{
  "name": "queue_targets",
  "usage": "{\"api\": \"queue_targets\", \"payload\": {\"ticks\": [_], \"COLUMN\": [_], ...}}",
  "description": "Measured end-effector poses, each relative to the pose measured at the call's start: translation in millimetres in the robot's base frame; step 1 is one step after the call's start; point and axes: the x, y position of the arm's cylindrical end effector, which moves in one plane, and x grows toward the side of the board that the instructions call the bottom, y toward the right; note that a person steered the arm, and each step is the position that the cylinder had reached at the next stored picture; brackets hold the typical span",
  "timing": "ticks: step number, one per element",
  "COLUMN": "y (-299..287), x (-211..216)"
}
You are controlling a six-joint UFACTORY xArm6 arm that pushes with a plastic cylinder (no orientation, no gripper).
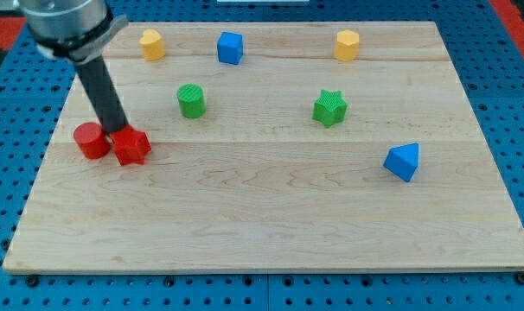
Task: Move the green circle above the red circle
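Green circle sits on the wooden counter, upright, to the right of and a little farther back than the red circle, the two well apart. It looks like a small, stiff, light cylinder with a ribbed top; on smooth wood I judge it will slide readily and could roll off line or spin away if struck off-centre. There are no fingers on this arm, so nothing can open, close or grip: the only contact is my tip, which can only push. The tip is down at the counter just between the red circle and a red star, at their far edge, seemingly touching or nearly touching both.

Best contact, I judge, is low on the cylinder's right side, through its centre, driving it left until it lies on the far side of the red circle. Pushing gently matters, since a light block may skid on. Other blocks, two yellow, a blue cube, a green star, lie clear of that path.
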Motion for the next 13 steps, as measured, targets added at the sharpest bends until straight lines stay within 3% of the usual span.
{"api": "queue_targets", "payload": {"ticks": [1,2,4,7,8,10,11,13], "y": [0.9,8.3,96.8,118.8,118.8,64.6,85.5,8.6], "x": [17.0,-15.9,-32.2,-51.5,-75.3,-78.6,-108.5,-91.3]}}
